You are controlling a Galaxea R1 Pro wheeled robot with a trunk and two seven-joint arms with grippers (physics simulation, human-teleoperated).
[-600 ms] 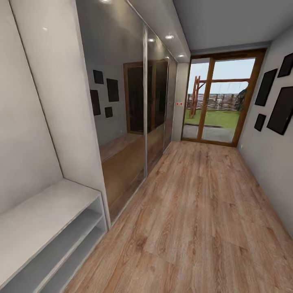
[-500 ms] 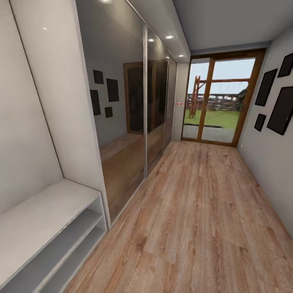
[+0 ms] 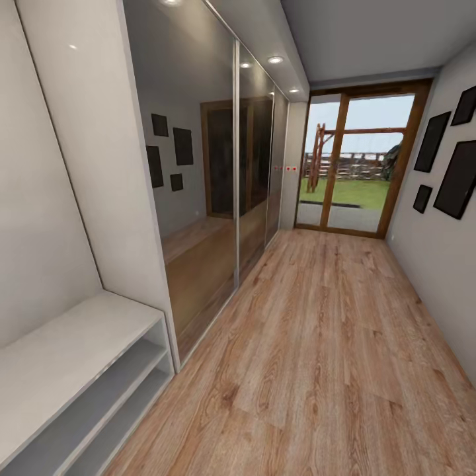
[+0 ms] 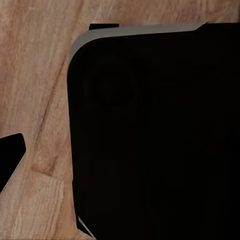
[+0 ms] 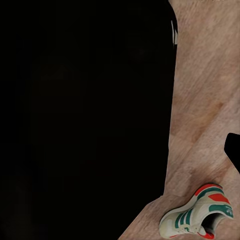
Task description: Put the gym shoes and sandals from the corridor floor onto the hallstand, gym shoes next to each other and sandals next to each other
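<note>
Corridor seen lengthwise from the head camera: wood plank floor (image 3: 317, 344) running to a glazed door (image 3: 357, 172) at the far end, with grass and a fence beyond it. Mirrored sliding wardrobe doors (image 3: 211, 165) along the left wall; dark picture frames (image 3: 456, 178) on the right wall. A low grey bench with open tiers (image 3: 86, 370) is set at lower left; its top and the visible tiers are bare. No upper shelves are seen on it, but it is judged to be the shoe rack named in the task.

One gym shoe (image 5: 197, 215) is caught in the right wrist view: white, green side stripes, red-orange at heel and sole, lying on the plank floor (image 5: 200, 100), apart from the dark robot body (image 5: 85, 115) that blocks much of that view. It is not being held.

Left wrist view: plank floor (image 4: 35, 75) and a dark rounded robot part (image 4: 155, 135) with a pale edge.

Grippers: whether the fingers of either are parted or closed cannot be told from these pictures.

Progress, as judged: nothing is placed as far as can be seen. At least one gym shoe is on the floor. The second gym shoe and both sandals are yet to be located; all picking, placing and pairing appears to be left.
</note>
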